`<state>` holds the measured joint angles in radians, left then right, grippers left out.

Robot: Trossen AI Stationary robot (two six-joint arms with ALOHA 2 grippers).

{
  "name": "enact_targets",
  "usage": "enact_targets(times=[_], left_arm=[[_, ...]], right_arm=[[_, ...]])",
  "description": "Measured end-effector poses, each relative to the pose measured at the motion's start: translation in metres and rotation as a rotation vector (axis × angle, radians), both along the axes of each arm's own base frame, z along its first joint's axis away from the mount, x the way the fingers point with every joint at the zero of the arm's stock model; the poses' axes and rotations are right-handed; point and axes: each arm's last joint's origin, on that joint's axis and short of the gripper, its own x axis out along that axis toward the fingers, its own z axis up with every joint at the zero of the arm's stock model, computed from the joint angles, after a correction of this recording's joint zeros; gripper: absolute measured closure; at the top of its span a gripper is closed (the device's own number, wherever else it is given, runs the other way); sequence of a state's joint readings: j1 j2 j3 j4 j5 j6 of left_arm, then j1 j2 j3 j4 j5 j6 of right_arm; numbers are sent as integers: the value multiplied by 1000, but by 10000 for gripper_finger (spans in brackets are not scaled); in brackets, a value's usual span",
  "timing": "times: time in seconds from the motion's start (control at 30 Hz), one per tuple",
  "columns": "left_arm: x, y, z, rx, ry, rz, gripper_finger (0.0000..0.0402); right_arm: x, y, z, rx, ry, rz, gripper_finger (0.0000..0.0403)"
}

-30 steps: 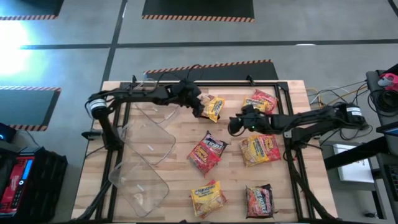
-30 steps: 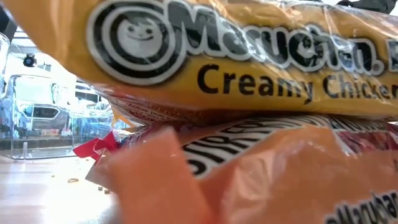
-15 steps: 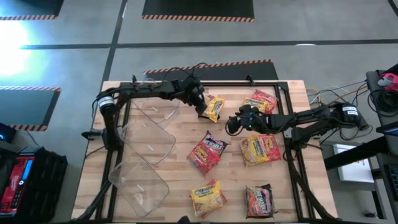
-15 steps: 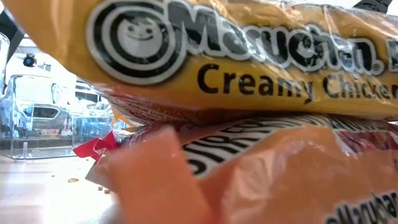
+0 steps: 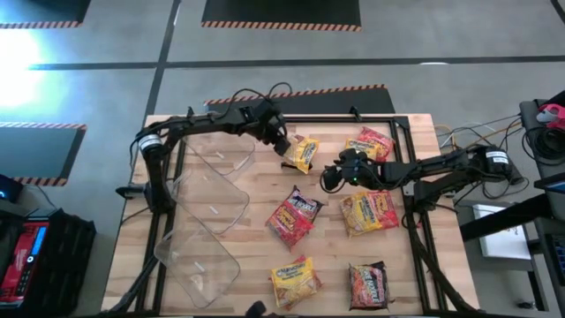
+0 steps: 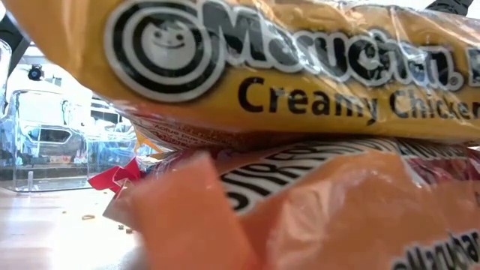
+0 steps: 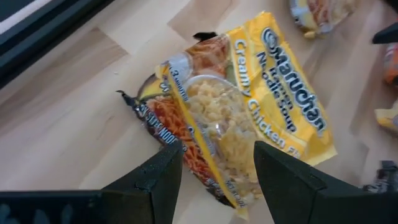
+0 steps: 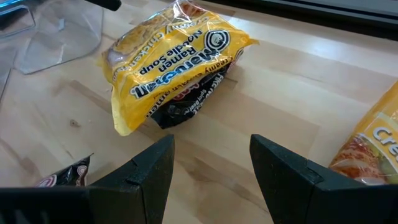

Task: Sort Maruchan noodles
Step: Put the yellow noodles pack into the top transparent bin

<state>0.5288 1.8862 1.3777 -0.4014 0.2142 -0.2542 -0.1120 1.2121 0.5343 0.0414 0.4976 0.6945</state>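
Left gripper [image 7: 211,168] is hovering w/ its fingers [image 7: 163,174] spread apart, nothing pinched between them — they're straddling the near edge of a yellow Creamy Chicken packet [image 7: 273,118] that's lying on top of a dark packet [image 7: 168,124] on the wooden table [image 7: 68,112]. In the high view that same gripper [image 5: 281,146] is sitting just beside the yellow packet at the back middle of the table.

Right gripper [image 8: 208,168] is also spread wide and empty, pointing at the same yellow-over-dark pile from the other side, fingers [image 8: 149,171] clear of it. From above it's [image 5: 334,177] hanging near the table's middle, between the pile and the packets on the right.

Rest of the Maruchan noodles are lying loose: a yellow and a red packet [image 5: 370,141] overlapping at the back right, a yellow one [image 5: 368,212] and a red one together just under the right arm, a red one over a dark one [image 5: 295,216] in the middle, another yellow one [image 5: 294,279] at the front, and a dark red one [image 5: 367,283] front right. Three clear plastic bins [image 5: 207,221] are sitting on the left side, overlapping each other.

Low view is basically blocked by a Creamy Chicken packet [image 6: 285,67] resting on an orange-red one [image 6: 337,210] right at the lens.
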Motion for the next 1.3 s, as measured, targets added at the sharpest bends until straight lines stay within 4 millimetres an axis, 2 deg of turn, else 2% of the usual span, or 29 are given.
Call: enact_targets(times=[0.57,0.73,0.97,1.3], left_arm=[[0,-4,-8,-72,-17,29,221],[8,-10,-14,-108,-64,2,221],[12,-8,-28,-87,-15,32,221],[13,-8,-28,-74,-15,31,221]], right_arm=[[0,0,0,1,-1,0,202],[0,0,0,1,-1,0,202],[0,0,0,1,-2,0,202],[0,0,0,1,-2,0,202]])
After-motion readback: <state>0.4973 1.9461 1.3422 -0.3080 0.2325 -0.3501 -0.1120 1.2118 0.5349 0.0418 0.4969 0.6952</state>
